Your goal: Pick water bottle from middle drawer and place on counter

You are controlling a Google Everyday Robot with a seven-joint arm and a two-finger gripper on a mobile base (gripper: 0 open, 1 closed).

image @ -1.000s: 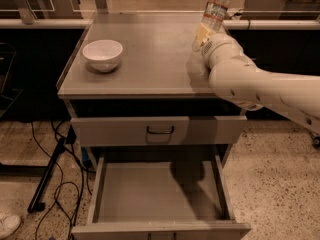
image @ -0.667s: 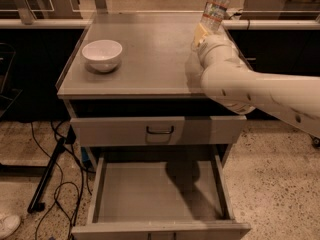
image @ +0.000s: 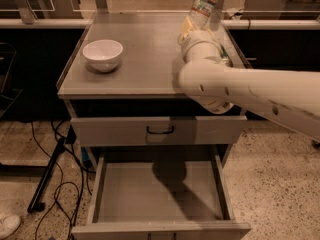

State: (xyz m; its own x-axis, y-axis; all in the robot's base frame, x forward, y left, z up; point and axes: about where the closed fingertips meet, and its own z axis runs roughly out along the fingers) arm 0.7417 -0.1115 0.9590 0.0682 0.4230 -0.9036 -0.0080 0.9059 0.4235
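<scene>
The water bottle (image: 204, 2), clear with a white and red label, stands tilted above the back right part of the counter (image: 145, 49). My gripper (image: 192, 28) is at the bottle's lower end and shut on it; the white arm reaches in from the right and hides the bottle's base. The middle drawer (image: 160, 194) is pulled open below, and its grey floor is bare, with the arm's shadow on it.
A white bowl (image: 102, 54) sits on the counter's left side. The upper drawer front with a dark handle (image: 160, 130) is closed. Something green (image: 226, 61) peeks out behind my arm. Cables (image: 55, 184) lie on the speckled floor at the left.
My arm and the bottle have shifted slightly to the left over the counter. The drawer and bowl have not moved.
</scene>
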